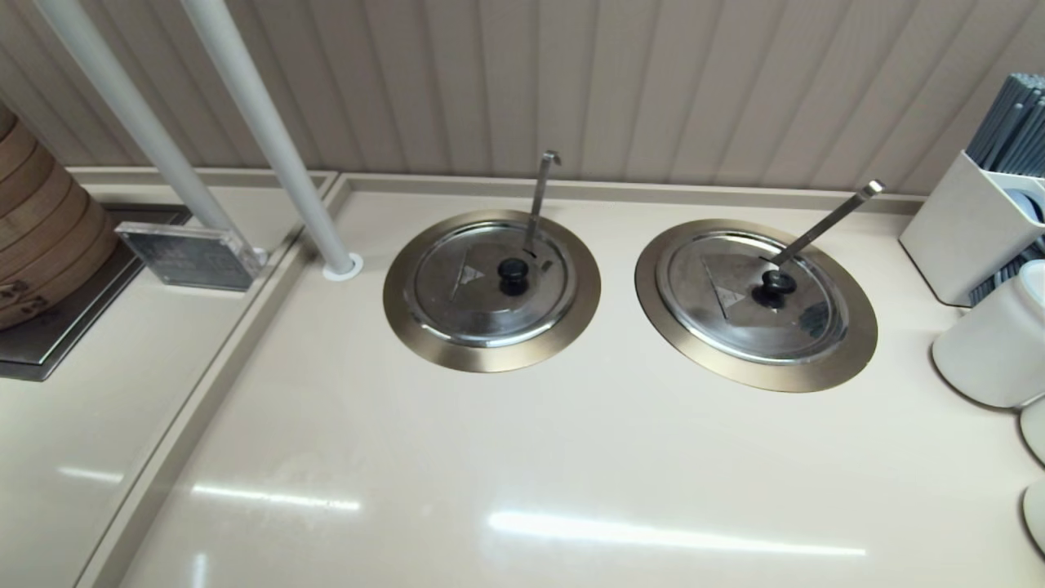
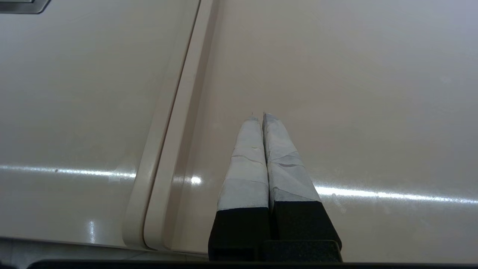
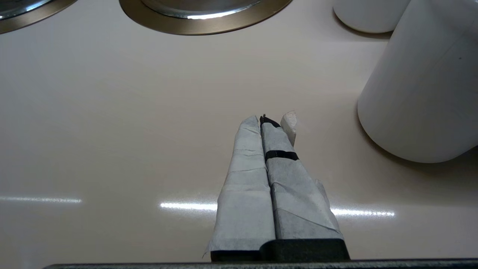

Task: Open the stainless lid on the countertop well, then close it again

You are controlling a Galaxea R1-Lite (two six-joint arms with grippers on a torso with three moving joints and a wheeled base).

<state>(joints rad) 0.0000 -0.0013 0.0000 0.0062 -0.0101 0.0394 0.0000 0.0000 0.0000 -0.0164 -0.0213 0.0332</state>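
Observation:
In the head view the stainless lid (image 1: 490, 282) lies flat and closed in the left countertop well, inside its bronze-gold collar (image 1: 482, 353). Its black knob (image 1: 513, 274) sits at the centre, with a small triangle mark (image 1: 468, 273) beside it. The thin hook-ended ladle rod (image 1: 540, 192) rises through the slot at the back. Neither gripper shows in the head view. In its wrist view my left gripper (image 2: 258, 116) hovers shut over bare counter beside a raised seam. My right gripper (image 3: 260, 119) is also shut and empty, over the counter short of the wells.
The twin well (image 1: 755, 302) with a flat straight ladle handle (image 1: 829, 220) sits to the right. A white jar (image 1: 992, 343) and a white utensil caddy (image 1: 967, 229) stand at far right. Two white poles (image 1: 269, 139), an acrylic sign (image 1: 192, 257) and a bamboo steamer (image 1: 41, 237) stand left.

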